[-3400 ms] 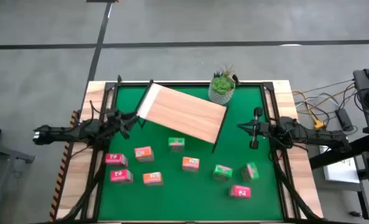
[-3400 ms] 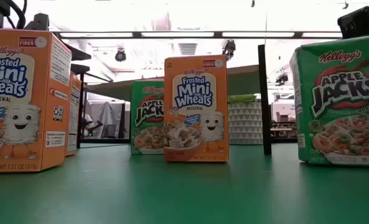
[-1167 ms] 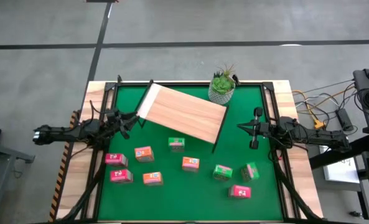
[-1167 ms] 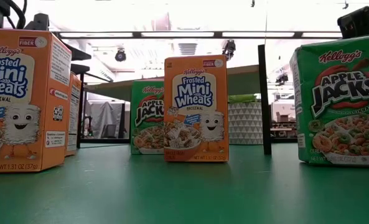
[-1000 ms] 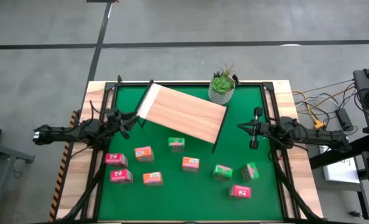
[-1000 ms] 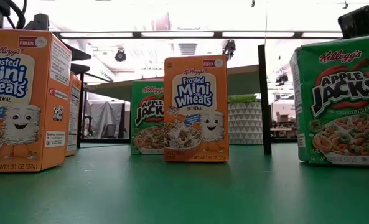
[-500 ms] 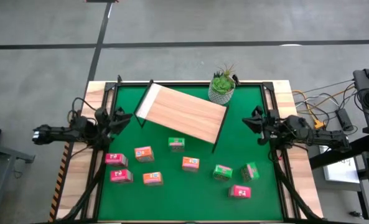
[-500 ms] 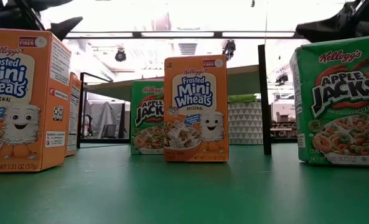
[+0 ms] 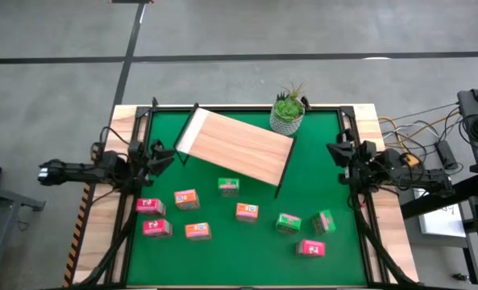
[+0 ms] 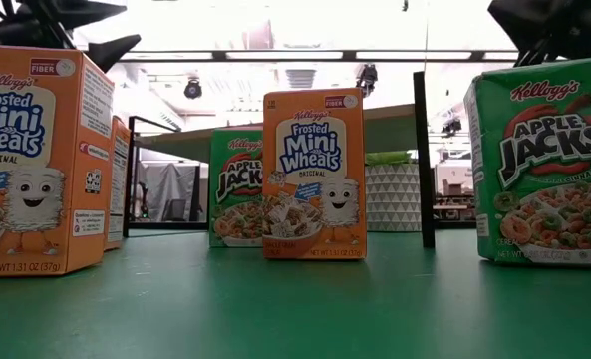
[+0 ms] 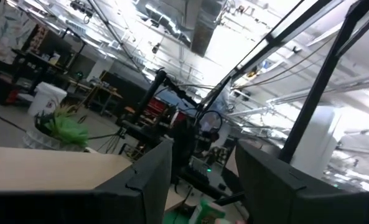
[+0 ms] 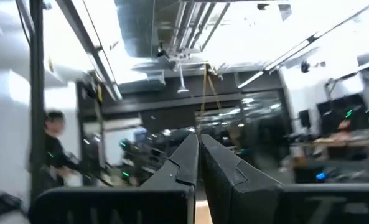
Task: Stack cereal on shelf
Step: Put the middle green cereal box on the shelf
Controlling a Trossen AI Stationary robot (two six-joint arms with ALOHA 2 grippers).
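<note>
Several small cereal boxes, green (image 9: pixel 288 223), pink-red (image 9: pixel 149 206) and orange (image 9: pixel 247 211), stand scattered on the near half of the green mat. In the low view an orange box (image 10: pixel 313 175) and a green one (image 10: pixel 544 160) stand upright on their bases. The shelf (image 9: pixel 237 145), a light-wood board with a white edge and black frame, lies askew on the mat's far half. My left gripper (image 9: pixel 160 155) hovers open at the mat's left edge, pointing slantwise upward (image 11: pixel 203 186). At the right edge my right gripper (image 9: pixel 335 151) is shut and holds nothing (image 12: pixel 198 162).
A potted green plant (image 9: pixel 287 109) stands at the far edge beside the shelf's far right corner. A black frame (image 9: pixel 354 137) runs along the table's sides. Cables and equipment (image 9: pixel 432 149) lie off the table's right. A person (image 12: pixel 53 149) shows in the room beyond.
Both grippers have risen and tipped upward from near level, drawing back a little toward their own table edges. The right one has also rolled about its axis. The left has stayed open and the right shut. The boxes and the shelf have kept still.
</note>
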